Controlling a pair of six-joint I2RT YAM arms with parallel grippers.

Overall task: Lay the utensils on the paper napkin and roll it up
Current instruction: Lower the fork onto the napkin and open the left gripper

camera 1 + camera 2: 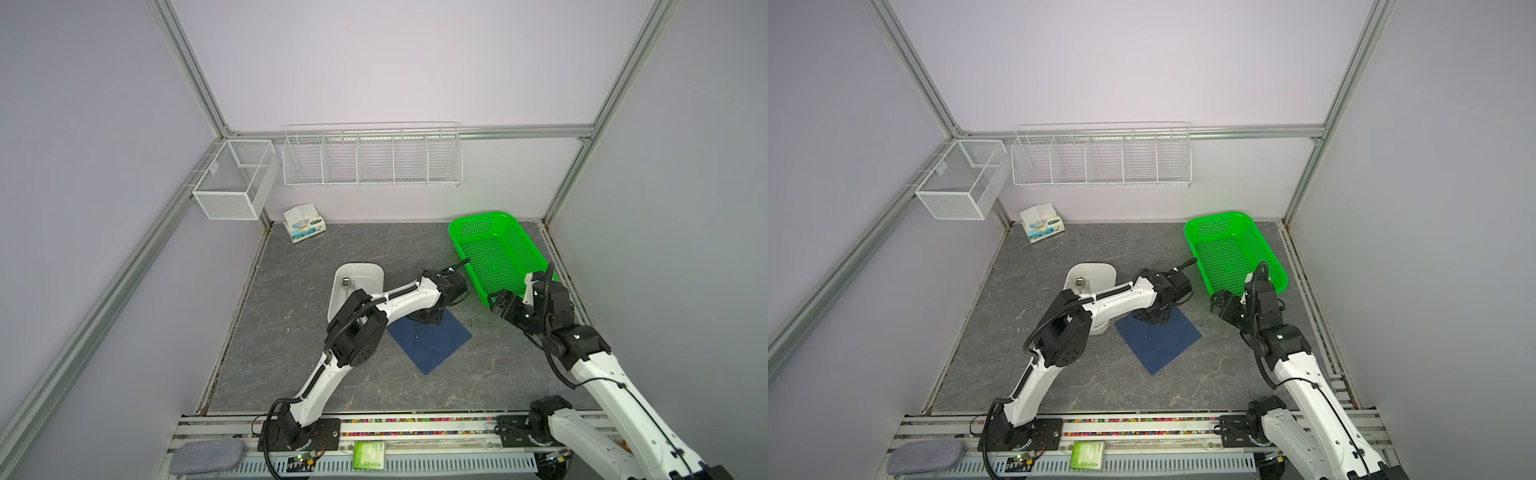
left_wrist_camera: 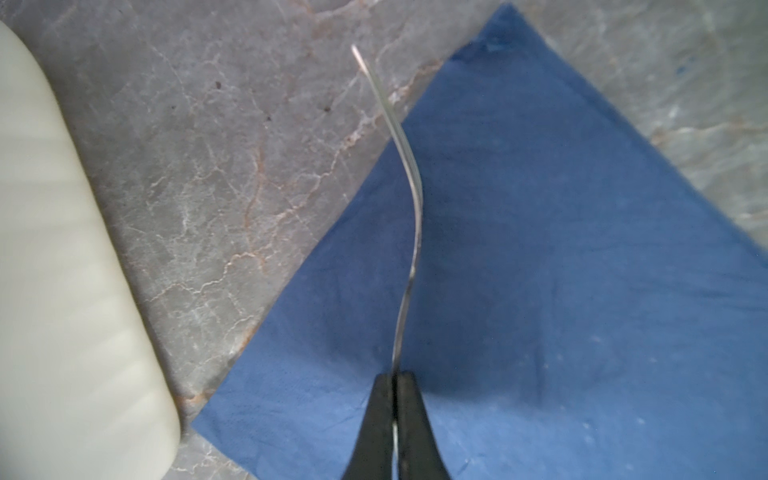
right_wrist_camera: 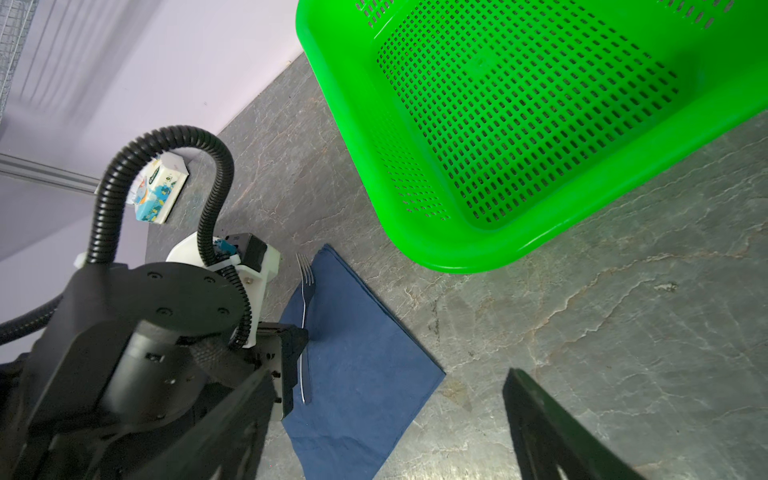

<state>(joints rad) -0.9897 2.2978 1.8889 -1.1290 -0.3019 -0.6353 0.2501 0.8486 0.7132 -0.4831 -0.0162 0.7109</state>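
My left gripper (image 2: 395,376) is shut on the handle of a slim silver fork (image 2: 411,199), seen edge-on. It holds the fork low over the dark blue paper napkin (image 1: 434,343), near the napkin's far corner. In the right wrist view the fork (image 3: 305,291) lies along the napkin (image 3: 365,374), its tines reaching past the edge. Whether it touches the paper I cannot tell. More shiny utensils (image 1: 345,282) rest in a white dish (image 1: 365,272) left of the napkin. My right gripper (image 1: 495,302) is open and empty, just right of the napkin.
A green perforated basket (image 1: 478,216) sits at the back right, close behind my right gripper. A white tissue pack (image 1: 303,222) lies by the back wall. White wire baskets (image 1: 372,158) hang on the wall. A grey pad (image 1: 205,455) rests on the front rail.
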